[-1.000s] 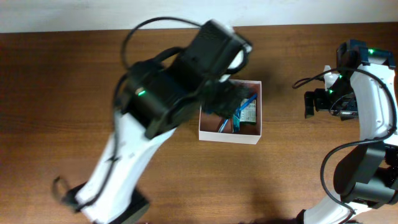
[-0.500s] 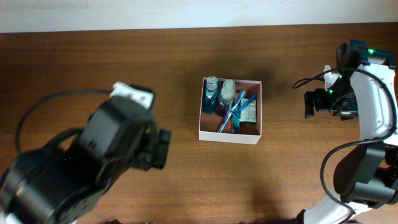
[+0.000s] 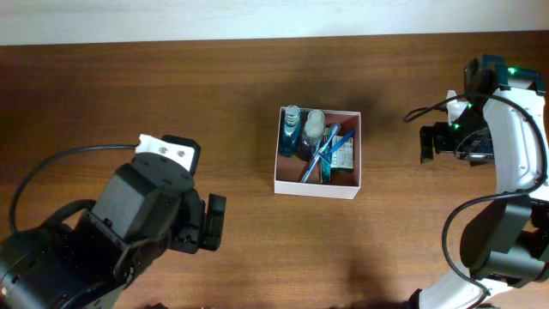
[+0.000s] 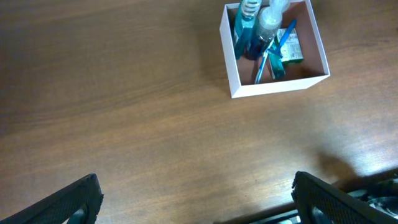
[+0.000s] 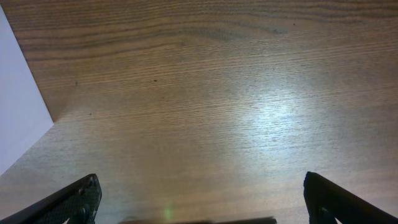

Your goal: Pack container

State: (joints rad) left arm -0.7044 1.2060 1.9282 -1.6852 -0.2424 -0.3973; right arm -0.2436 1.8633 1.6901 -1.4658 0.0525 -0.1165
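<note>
Overhead view: a dark wooden surface (image 3: 129, 86) with a square white cardboard container (image 3: 316, 186) near its middle. My left tool (image 3: 206, 225) hangs high at the near left. The container lies ahead of it and off to its right, well apart. My right tool (image 3: 433, 142) sits on the far side of the container, also well apart, with bare wood between. Neither tool is clearly the nearer. The container is square, so it has no long axis to line up with. Inside it are a blue bottle (image 3: 292, 129), a clear bottle (image 3: 314, 127), a blue toothbrush (image 3: 319, 159) lying on a slant, and a green and white packet (image 3: 344, 156). I see no loose item on the wood, so I judge the packing close to done.

Left wrist view: my left tool (image 4: 199, 205) is spread wide, one dark fingertip in each lower corner, holding nothing and touching nothing. The container (image 4: 280, 85) is at the upper right, ahead and to the right of the tool, its open top facing the camera and the items clustered toward its left side.

Right wrist view: my right tool (image 5: 202, 202) is spread just as wide, with only bare wood grain between the fingers. A white shape (image 5: 18, 118) cuts in at the left edge. I cannot tell whether it is the container's wall.
</note>
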